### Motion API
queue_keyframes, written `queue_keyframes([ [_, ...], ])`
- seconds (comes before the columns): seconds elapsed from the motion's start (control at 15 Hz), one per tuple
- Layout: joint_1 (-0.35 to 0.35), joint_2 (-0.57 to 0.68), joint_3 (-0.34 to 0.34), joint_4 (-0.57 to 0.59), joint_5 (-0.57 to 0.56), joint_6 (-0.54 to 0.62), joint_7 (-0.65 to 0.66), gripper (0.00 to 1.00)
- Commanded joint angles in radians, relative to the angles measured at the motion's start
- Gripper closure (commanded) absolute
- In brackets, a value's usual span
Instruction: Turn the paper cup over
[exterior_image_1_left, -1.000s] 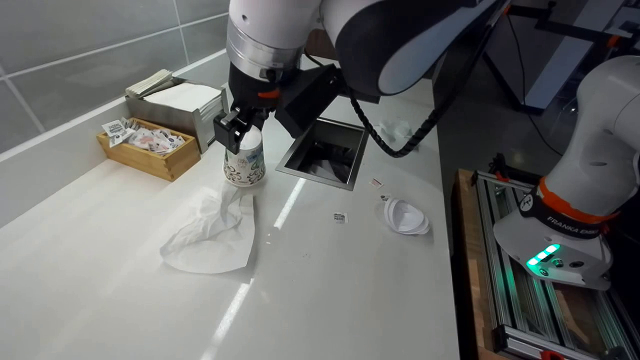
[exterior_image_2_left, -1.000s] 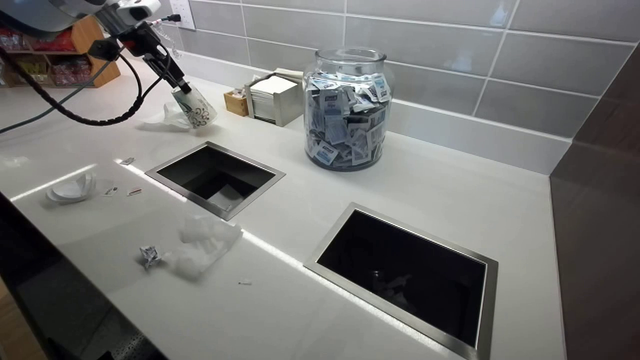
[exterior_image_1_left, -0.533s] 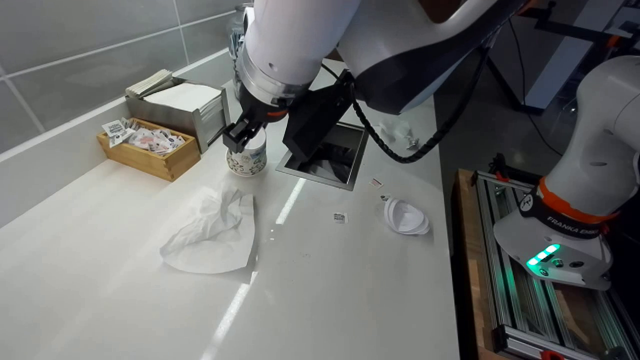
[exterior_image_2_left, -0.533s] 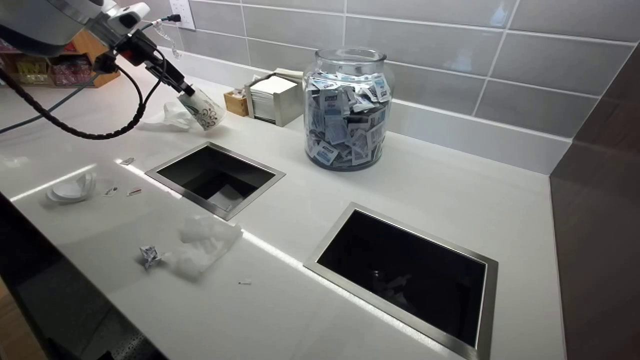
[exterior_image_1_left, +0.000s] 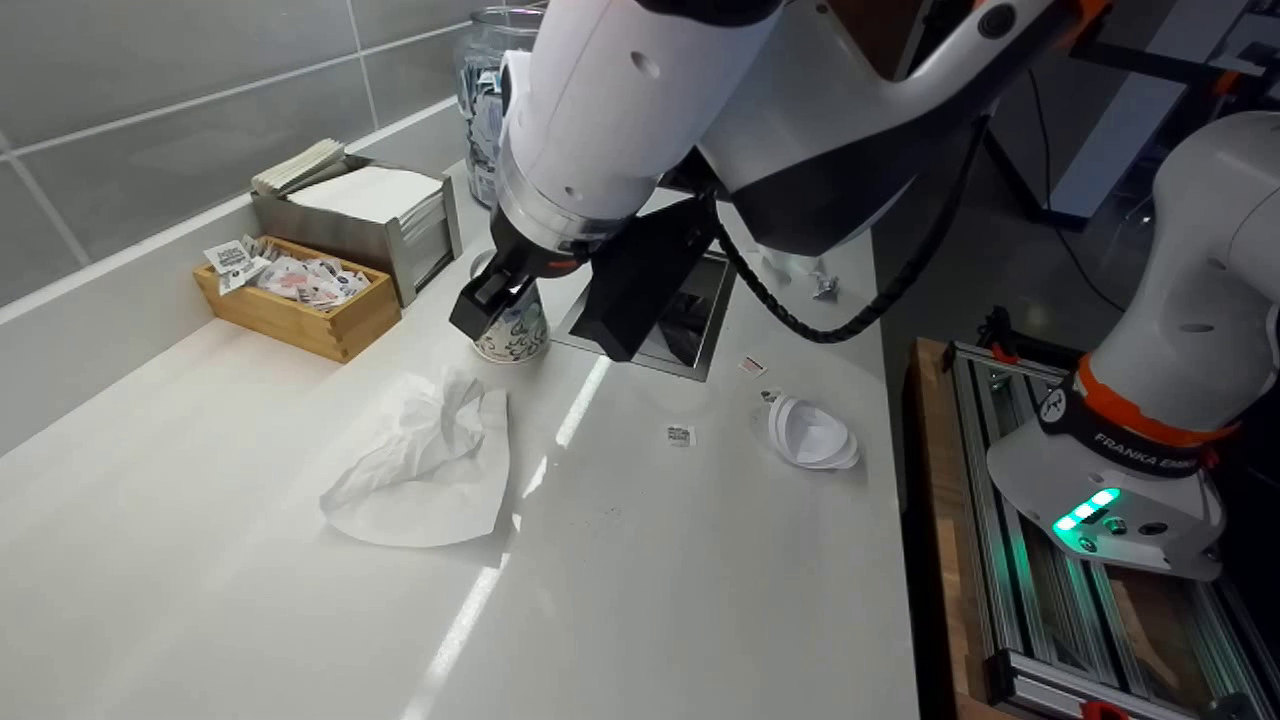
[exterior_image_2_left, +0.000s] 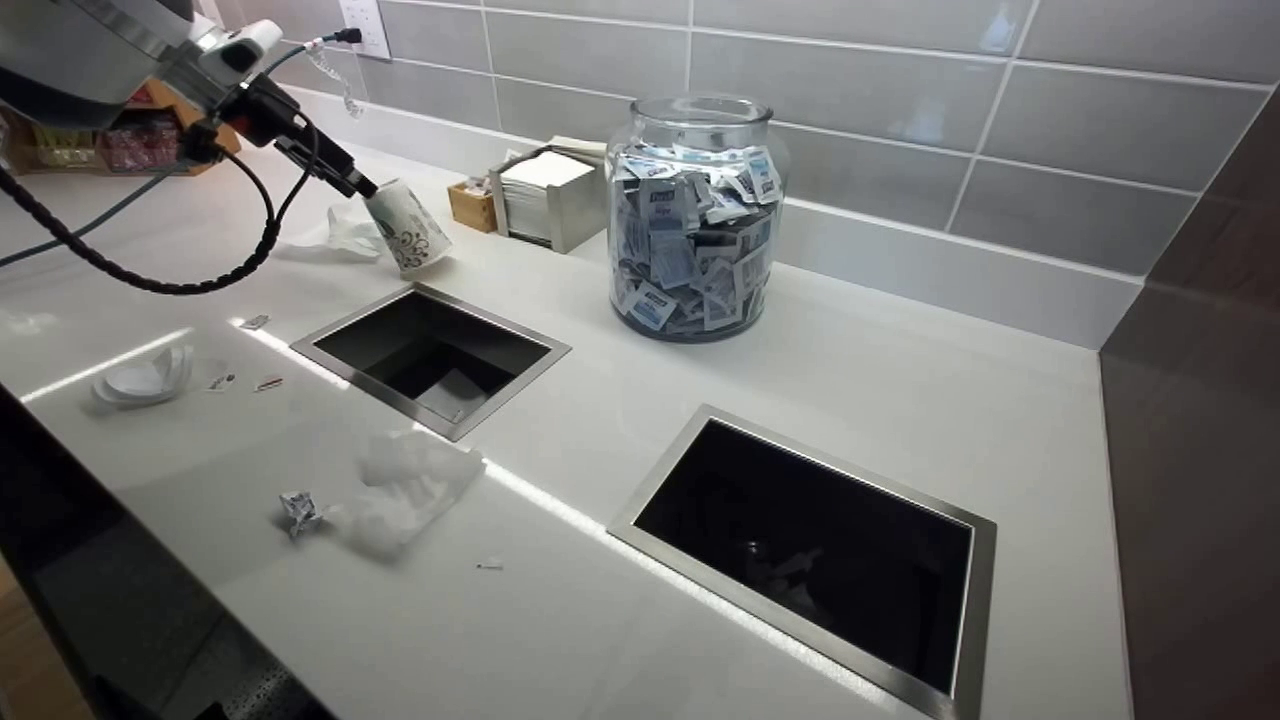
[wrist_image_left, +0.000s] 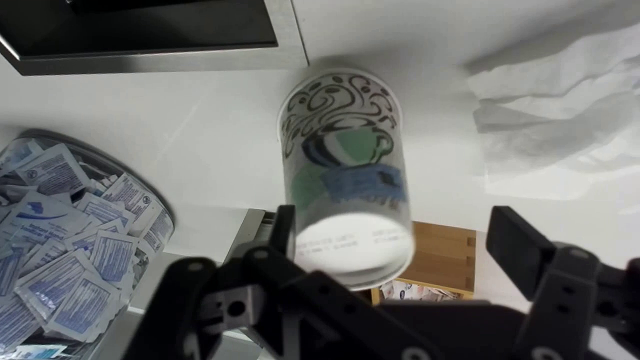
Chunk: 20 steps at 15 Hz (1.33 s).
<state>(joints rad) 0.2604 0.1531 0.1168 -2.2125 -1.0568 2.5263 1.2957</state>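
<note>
The paper cup, white with swirls and a green and blue print, stands base up with its wide rim toward the counter; it shows in both exterior views (exterior_image_1_left: 518, 330) (exterior_image_2_left: 408, 230) and in the wrist view (wrist_image_left: 345, 150). It leans somewhat in an exterior view; whether its rim lies flat I cannot tell. My gripper is at its upper end in both exterior views (exterior_image_1_left: 492, 308) (exterior_image_2_left: 366, 188). In the wrist view my gripper (wrist_image_left: 392, 227) is open. One finger is beside the cup's base, close to or touching it; a wide gap separates the other finger from the cup.
A crumpled white tissue (exterior_image_1_left: 430, 480) lies beside the cup. A square counter opening (exterior_image_2_left: 510, 400) is close by, with a larger opening (exterior_image_2_left: 985, 600) farther along. A napkin holder (exterior_image_1_left: 395, 235), wooden packet box (exterior_image_1_left: 340, 325) and large glass jar (exterior_image_2_left: 690, 230) line the wall.
The cup has shifted a little along the counter toward the square opening and leans less than half a second ago. My gripper and arm have shifted and tilted with it.
</note>
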Motion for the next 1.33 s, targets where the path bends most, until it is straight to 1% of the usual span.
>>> queue_keyframes([
  [0.0, -0.006, -0.012, 0.018, -0.017, -0.010, -0.016, 0.030, 0.00],
  [0.2, -0.008, -0.008, 0.023, -0.017, -0.001, -0.013, 0.016, 0.00],
  [0.33, -0.022, -0.016, 0.021, -0.013, 0.040, -0.001, -0.018, 0.00],
  [0.67, -0.090, -0.053, 0.002, 0.002, 0.319, 0.002, -0.210, 0.00],
  [1.0, -0.139, -0.050, -0.031, 0.058, 0.544, -0.008, -0.360, 0.00],
  [1.27, -0.159, -0.019, -0.049, 0.103, 0.710, 0.007, -0.459, 0.00],
])
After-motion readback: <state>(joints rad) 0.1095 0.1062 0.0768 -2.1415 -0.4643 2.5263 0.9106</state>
